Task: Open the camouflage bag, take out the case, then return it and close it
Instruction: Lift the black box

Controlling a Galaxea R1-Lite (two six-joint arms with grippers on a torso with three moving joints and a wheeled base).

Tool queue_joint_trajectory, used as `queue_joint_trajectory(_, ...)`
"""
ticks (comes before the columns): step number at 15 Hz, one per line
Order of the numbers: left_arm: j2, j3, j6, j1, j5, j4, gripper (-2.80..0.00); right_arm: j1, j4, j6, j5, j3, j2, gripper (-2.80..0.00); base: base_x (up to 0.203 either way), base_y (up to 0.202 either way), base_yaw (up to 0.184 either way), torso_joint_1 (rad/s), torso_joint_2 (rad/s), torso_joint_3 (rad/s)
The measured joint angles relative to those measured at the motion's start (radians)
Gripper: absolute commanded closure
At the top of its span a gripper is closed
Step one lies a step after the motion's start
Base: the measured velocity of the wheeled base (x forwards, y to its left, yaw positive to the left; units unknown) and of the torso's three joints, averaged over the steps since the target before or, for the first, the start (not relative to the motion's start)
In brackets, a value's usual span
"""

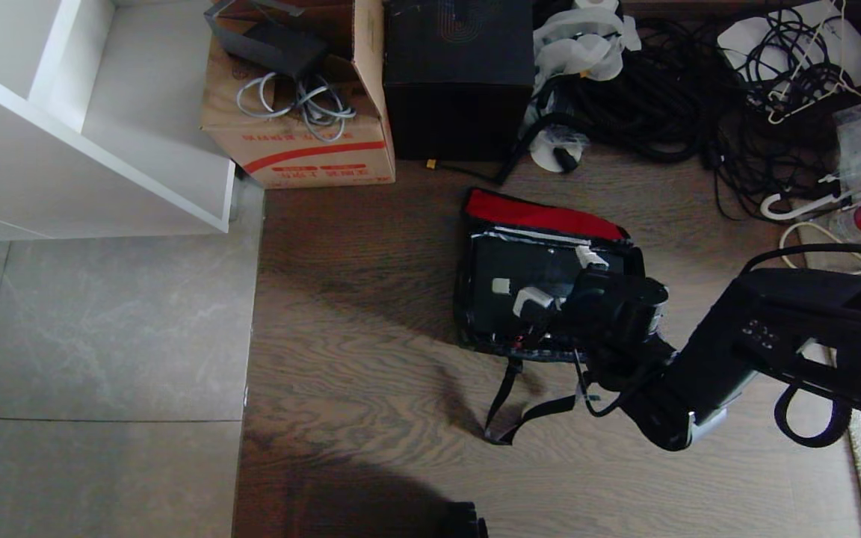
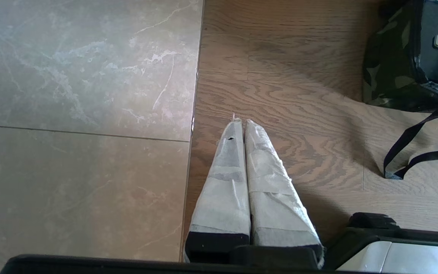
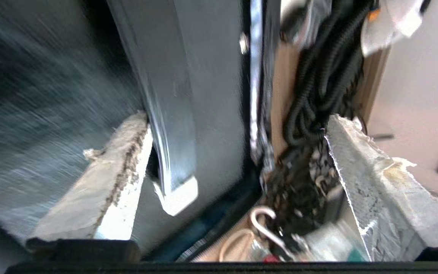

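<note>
Right gripper: we see it hovering over the open camouflage bag, its taped fingers spread wide with nothing between them; the wrist view shows one finger over the dark case and the other beyond the bag's edge.
Floor: wood planks carry the bag, with grey tile along the left side.
Brown cardboard box: at the far edge of the floor, a taller black cube-shaped box beside it; neither belongs to our job.
Camouflage bag: mid-floor, lid thrown back toward the far edge so the red lining faces up; black strap trails toward the near edge.
Case: flat and black, lying inside the bag, white tag showing; we judge it returned or not yet lifted, and cannot tell which.
Key relation: the case sits directly under the right gripper, its long axis running left to right across the floor; the right arm is by far the nearer.
Left gripper: parked near the wood-tile seam at the near edge, fingers pressed together, well apart from the bag.
</note>
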Motion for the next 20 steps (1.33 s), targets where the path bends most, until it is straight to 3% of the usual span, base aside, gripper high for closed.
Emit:
queue_joint_trajectory(7,0.000,0.000,0.000,0.000,0.000,0.000,0.00,-0.021,-0.005,0.031,-0.007,-0.012,0.012,-2.80,0.000,0.000,0.000,0.000,0.00,0.000)
queue_joint_trajectory(14,0.000,0.000,0.000,0.000,0.000,0.000,0.00,-0.014,0.038,0.112,-0.009,0.023,-0.057,-2.80,0.000,0.000,0.000,0.000,0.00,0.000)
queue_joint_trajectory(17,0.000,0.000,0.000,0.000,0.001,0.000,0.00,0.016,0.063,0.181,-0.058,0.023,-0.076,-2.80,0.000,0.000,0.000,0.000,0.00,0.000)
queue_joint_trajectory(20,0.000,0.000,0.000,0.000,0.000,0.000,0.00,0.030,0.199,0.278,-0.073,0.008,-0.085,-2.80,0.000,0.000,0.000,0.000,0.00,0.000)
